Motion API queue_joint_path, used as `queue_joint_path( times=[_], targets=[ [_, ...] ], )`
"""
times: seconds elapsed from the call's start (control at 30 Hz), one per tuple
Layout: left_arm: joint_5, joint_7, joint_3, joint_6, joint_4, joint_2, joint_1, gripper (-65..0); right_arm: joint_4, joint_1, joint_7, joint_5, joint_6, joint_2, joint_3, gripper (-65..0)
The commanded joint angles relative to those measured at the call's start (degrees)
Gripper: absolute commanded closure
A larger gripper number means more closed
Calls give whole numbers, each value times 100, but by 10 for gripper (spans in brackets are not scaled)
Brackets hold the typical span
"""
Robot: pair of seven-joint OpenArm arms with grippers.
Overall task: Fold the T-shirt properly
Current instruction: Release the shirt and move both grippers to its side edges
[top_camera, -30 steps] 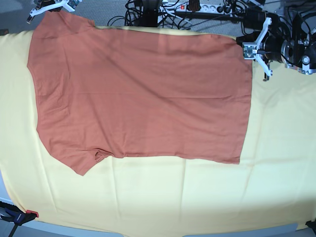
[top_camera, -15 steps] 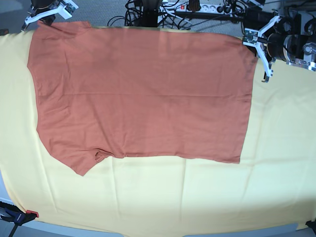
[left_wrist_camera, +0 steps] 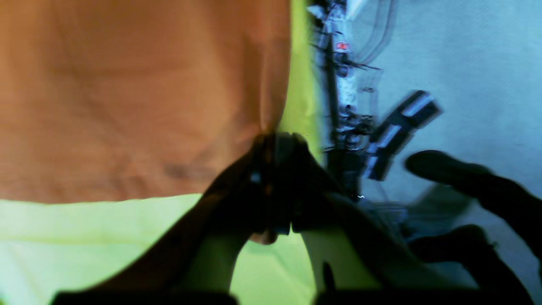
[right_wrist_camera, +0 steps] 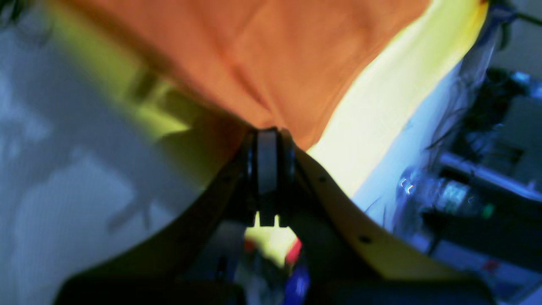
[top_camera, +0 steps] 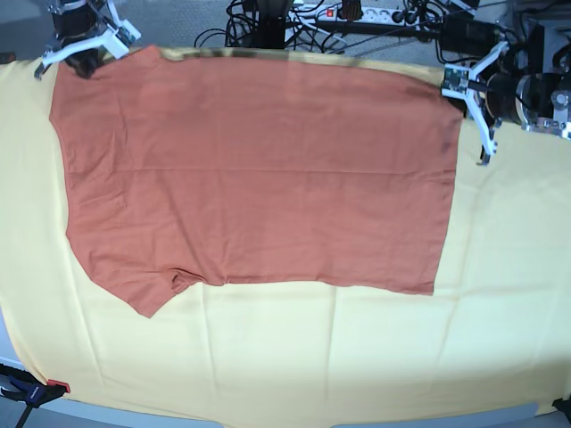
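The rust-orange T-shirt (top_camera: 259, 169) lies spread on the pale yellow cloth (top_camera: 357, 357), with one sleeve at the near left. My left gripper (top_camera: 457, 89) is shut on its far right corner; the left wrist view shows the dark fingers (left_wrist_camera: 275, 142) pinching the fabric edge (left_wrist_camera: 127, 93). At the far left, my right gripper (top_camera: 85, 55) is shut on the other far corner, and orange cloth (right_wrist_camera: 296, 55) runs into its closed fingers (right_wrist_camera: 267, 133). The shirt's far edge is pulled taut between the two grippers and casts a shadow on the cloth.
Cables and a power strip (top_camera: 357, 16) lie just beyond the table's far edge. A clamp (top_camera: 36, 390) holds the yellow cloth at the near left corner. Yellow cloth surrounds the shirt in front and to the right.
The right gripper has come nearer with the far left corner. The left gripper has shifted slightly right. The far edge has straightened between them.
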Motion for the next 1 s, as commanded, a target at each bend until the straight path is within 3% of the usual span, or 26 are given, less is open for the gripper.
queue_joint_path(
  times=[0.0, 0.07, 0.23, 0.33, 0.47, 0.53, 0.63, 0.83, 0.97],
  targets=[
    [-44, -20, -52, 125, 42, -24, -107, 0, 98, 76, 151, 55, -66, 52, 26, 0],
    [-17, -20, -52, 529, -22, 201, -186, 0, 96, 380, 315, 332, 37, 52, 26, 0],
    [494, -120, -52, 903, -433, 846, -199, 0, -50, 1150, 378, 793, 293, 55, 26, 0],
    [938, -389, -55, 1209, -822, 1174, -201, 0, -372, 1587, 686, 1366, 616, 52, 26, 0],
    [1495, -433, -52, 2194, -1244, 1574, -199, 0, -986, 2109, 1126, 1878, 1056, 50, 26, 0],
    [1681, -433, -52, 2527, -1381, 1722, -199, 0, -1268, 2387, 1130, 1958, 1165, 52, 26, 0],
    [1781, -433, -52, 2686, -1458, 1849, -199, 0, -1587, 2730, 1130, 1971, 1165, 52, 26, 0],
    [1777, -428, -52, 2695, -1456, 1875, -197, 0, -1952, 3222, 1016, 1993, 1078, 52, 26, 0],
    [1777, -409, -52, 2695, -1456, 1875, -197, 0, -1963, 3305, 957, 1989, 481, 50, 26, 0]
  ],
)
